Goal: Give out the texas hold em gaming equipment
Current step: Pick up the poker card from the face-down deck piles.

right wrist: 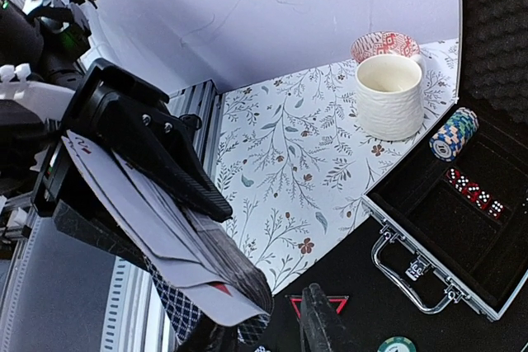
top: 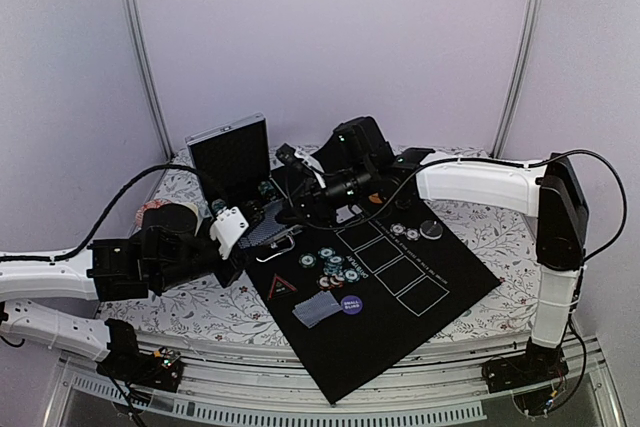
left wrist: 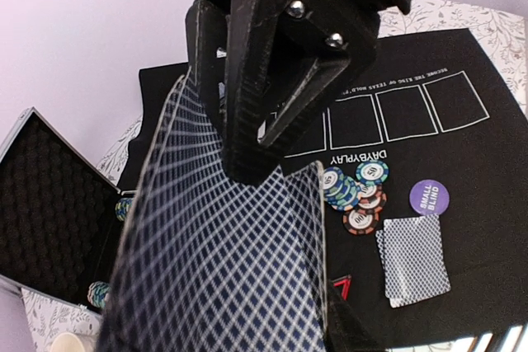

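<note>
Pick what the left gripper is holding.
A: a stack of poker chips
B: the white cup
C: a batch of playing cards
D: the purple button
C: in the left wrist view the left gripper is shut on patterned-back playing cards, while the poker chips and the purple button lie on the black mat.
</note>
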### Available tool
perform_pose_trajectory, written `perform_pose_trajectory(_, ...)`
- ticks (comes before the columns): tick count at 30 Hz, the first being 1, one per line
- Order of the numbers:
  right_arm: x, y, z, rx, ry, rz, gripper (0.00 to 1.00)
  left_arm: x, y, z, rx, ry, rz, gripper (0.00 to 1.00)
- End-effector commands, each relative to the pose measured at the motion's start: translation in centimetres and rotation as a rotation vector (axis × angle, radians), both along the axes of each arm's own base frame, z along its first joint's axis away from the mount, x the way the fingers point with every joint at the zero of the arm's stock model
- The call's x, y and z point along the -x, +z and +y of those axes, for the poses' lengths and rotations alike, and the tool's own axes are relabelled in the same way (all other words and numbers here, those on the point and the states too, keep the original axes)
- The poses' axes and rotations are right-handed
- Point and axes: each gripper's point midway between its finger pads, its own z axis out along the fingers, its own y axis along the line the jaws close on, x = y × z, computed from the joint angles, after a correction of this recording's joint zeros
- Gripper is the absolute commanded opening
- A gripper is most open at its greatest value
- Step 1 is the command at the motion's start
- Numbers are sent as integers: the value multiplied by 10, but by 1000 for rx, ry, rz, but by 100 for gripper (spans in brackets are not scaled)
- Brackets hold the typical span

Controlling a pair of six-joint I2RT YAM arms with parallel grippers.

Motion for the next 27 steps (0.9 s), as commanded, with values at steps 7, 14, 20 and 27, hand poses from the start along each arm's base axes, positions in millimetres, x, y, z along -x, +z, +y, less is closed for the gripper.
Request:
perform_pose_trajectory(7, 17, 37, -10, -41, 50, -26, 5, 2, 14, -6, 48, -21, -26, 33)
perform_pose_trajectory(14, 20, 40, -13, -29, 57, -25, 2, 1, 12, -6, 41, -13, -24, 34)
perform_pose_trajectory(20, 19, 41, -21, 8, 35, -70, 2, 2, 11, -4, 36, -9, -19, 34)
perform_pose_trajectory(27, 14, 46, -29, 22, 10, -104, 2, 2, 10, -4, 38, -7, -17, 34)
